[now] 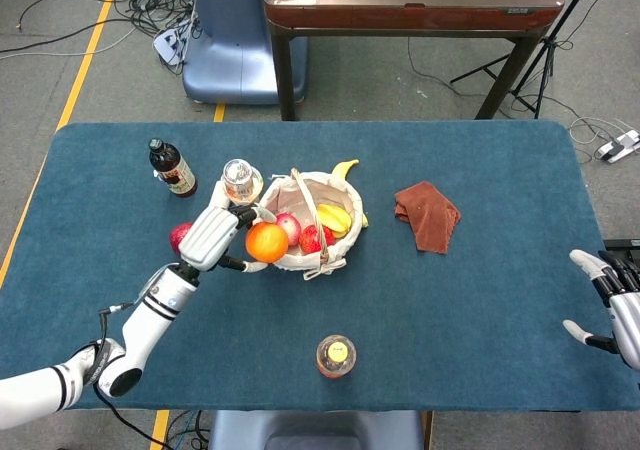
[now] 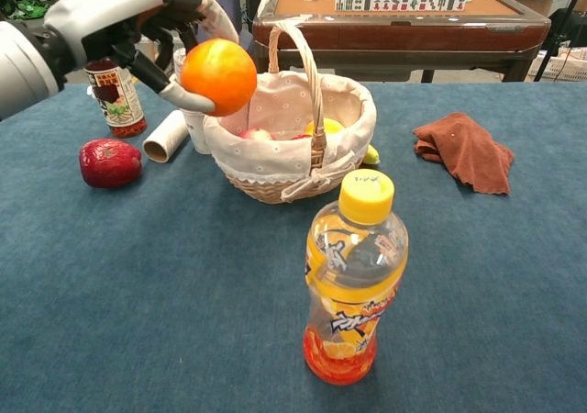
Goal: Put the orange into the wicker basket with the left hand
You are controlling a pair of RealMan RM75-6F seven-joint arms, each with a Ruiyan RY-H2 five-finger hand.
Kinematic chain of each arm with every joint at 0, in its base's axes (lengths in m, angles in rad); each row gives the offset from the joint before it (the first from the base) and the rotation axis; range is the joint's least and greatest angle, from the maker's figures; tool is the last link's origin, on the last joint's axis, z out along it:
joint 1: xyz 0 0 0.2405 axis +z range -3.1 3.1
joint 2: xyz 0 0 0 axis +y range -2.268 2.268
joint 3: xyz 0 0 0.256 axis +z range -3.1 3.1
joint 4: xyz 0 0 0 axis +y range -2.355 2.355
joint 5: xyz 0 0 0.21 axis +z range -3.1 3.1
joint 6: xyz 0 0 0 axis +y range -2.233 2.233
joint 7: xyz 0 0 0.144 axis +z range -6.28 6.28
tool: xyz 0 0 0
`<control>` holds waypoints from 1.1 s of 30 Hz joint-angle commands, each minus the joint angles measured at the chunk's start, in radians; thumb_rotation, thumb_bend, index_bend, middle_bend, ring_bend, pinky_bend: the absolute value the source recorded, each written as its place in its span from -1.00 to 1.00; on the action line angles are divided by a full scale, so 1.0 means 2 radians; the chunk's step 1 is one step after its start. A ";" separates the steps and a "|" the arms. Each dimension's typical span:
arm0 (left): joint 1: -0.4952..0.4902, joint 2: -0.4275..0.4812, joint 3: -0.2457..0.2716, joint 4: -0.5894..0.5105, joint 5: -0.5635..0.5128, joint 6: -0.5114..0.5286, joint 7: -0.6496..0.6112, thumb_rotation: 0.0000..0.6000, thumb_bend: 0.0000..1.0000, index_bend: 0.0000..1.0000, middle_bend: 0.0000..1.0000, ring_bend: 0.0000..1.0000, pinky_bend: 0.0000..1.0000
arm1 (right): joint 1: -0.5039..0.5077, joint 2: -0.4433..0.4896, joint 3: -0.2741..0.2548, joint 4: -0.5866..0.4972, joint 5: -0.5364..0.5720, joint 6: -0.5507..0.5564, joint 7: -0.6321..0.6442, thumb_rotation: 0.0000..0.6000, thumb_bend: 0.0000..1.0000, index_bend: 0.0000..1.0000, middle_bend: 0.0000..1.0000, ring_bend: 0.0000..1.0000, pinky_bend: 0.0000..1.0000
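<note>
My left hand (image 1: 218, 235) (image 2: 138, 14) grips the orange (image 1: 266, 242) (image 2: 218, 75) and holds it in the air at the left rim of the wicker basket (image 1: 272, 253) (image 2: 275, 170). The basket has a white cloth lining and a tall handle, and it holds a pink apple, red fruit and a yellow fruit. My right hand (image 1: 612, 308) rests open near the table's right edge, far from the basket; the chest view does not show it.
Left of the basket lie a red apple (image 2: 110, 161), a white tube (image 2: 167, 136), a cup (image 1: 240, 182) and a dark bottle (image 1: 172, 168). An orange drink bottle (image 2: 355, 280) stands at the front centre. A brown cloth (image 1: 427, 214) lies to the right.
</note>
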 commanded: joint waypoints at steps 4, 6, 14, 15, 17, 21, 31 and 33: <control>-0.024 -0.030 -0.019 0.027 -0.048 -0.032 0.040 1.00 -0.81 -0.13 -0.20 -0.39 0.31 | 0.000 -0.001 -0.001 0.003 0.001 -0.001 0.002 1.00 -0.96 -0.68 -0.60 -0.80 -0.67; -0.028 -0.034 -0.021 0.031 -0.061 -0.042 0.053 1.00 -0.81 -0.21 -0.33 -0.51 0.21 | -0.001 0.000 -0.001 0.003 0.000 0.001 0.002 1.00 -0.96 -0.68 -0.60 -0.80 -0.66; -0.018 -0.033 -0.019 0.030 -0.068 -0.020 0.073 1.00 -0.81 -0.80 -0.90 -0.90 -0.29 | -0.004 0.001 -0.001 0.005 0.004 0.002 0.005 1.00 -0.96 -0.68 -0.60 -0.80 -0.65; -0.015 -0.029 -0.018 0.027 -0.068 -0.016 0.074 1.00 -0.81 -0.82 -0.90 -0.90 -0.29 | -0.005 0.001 -0.001 0.006 0.005 0.001 0.006 1.00 -0.96 -0.68 -0.60 -0.80 -0.65; -0.004 -0.017 -0.015 0.012 -0.074 -0.009 0.079 1.00 -0.81 -0.83 -0.91 -0.90 -0.29 | -0.004 0.000 -0.001 0.008 0.005 -0.001 0.008 1.00 -0.96 -0.68 -0.60 -0.80 -0.65; 0.031 0.026 0.001 -0.046 -0.102 0.006 0.121 1.00 -0.81 -0.82 -0.91 -0.90 -0.32 | -0.003 -0.001 -0.001 0.013 0.005 -0.001 0.013 1.00 -0.95 -0.68 -0.60 -0.80 -0.65; 0.146 0.116 0.046 -0.166 -0.141 0.128 0.207 1.00 -0.81 -0.79 -0.91 -0.90 -0.36 | 0.012 -0.006 0.000 0.022 -0.001 -0.021 0.020 1.00 -0.96 -0.68 -0.60 -0.80 -0.65; 0.169 0.122 0.058 -0.170 -0.131 0.156 0.207 1.00 -0.81 -0.77 -0.91 -0.90 -0.37 | 0.016 -0.007 0.000 0.024 -0.002 -0.025 0.022 1.00 -0.96 -0.68 -0.60 -0.80 -0.65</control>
